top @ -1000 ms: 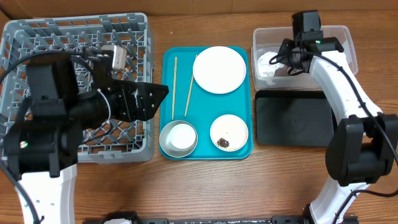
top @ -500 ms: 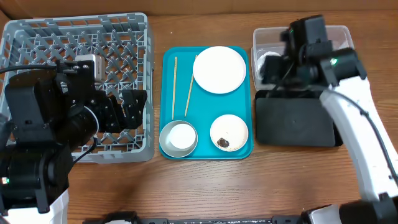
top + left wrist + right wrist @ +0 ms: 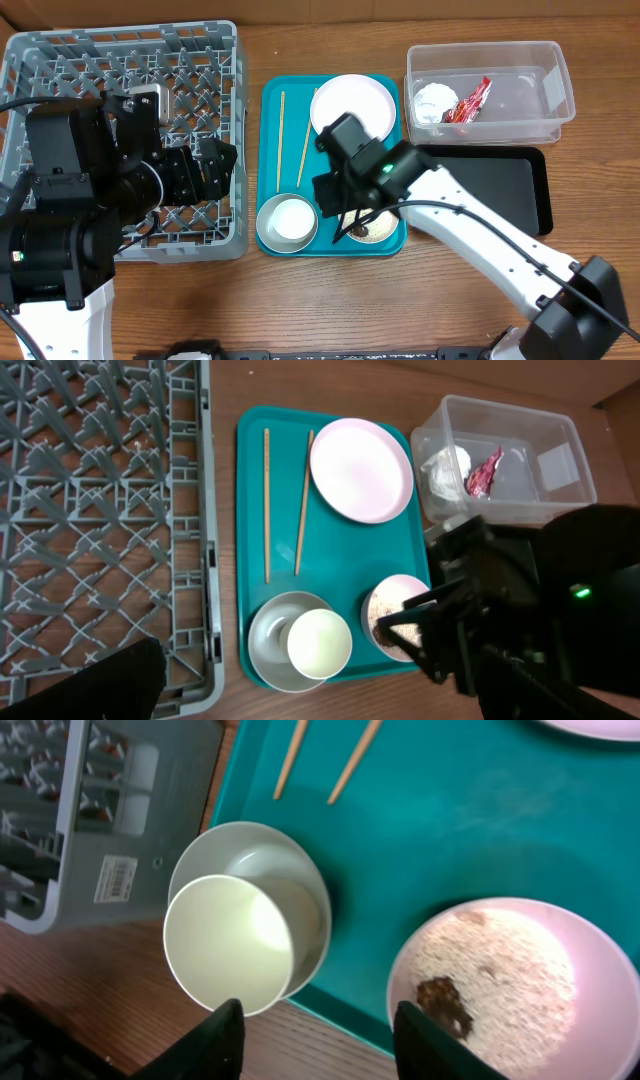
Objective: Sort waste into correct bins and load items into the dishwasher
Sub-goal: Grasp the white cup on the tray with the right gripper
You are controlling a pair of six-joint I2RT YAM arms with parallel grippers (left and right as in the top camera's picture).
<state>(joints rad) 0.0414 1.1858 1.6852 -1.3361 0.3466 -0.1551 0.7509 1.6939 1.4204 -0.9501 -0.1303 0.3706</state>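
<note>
Overhead, the big change was on the right side. A second earlier the right arm had been reaching into the clear tub [image 3: 520,62]; now it had swung across to the teal tray [image 3: 292,125]. The red wrapper [image 3: 470,102] and the paper wad [image 3: 433,100] lay side by side in the tub, so that part of the sorting looked done. The black tray [image 3: 515,190] beside the tub held nothing that could be seen.

In the right wrist view the right gripper [image 3: 325,1038] hung over the tray's near edge, fingers apart with nothing between them. It sat between the rice bowl [image 3: 585,955] and the cup [image 3: 225,945], which stood inside the other bowl [image 3: 268,860]. Rice [image 3: 520,965] and a brown scrap [image 3: 440,995] remained in the rice bowl. They were the last waste left, but the cup was probably the arm's next target.

The left gripper [image 3: 212,165] had drawn back over the rack [image 3: 60,60], jaws wide apart and holding nothing. The rack held no dishes that could be seen. The plate [image 3: 360,100] and both chopsticks [image 3: 281,140] still lay on the teal tray, so all of the loading remained to be done.
</note>
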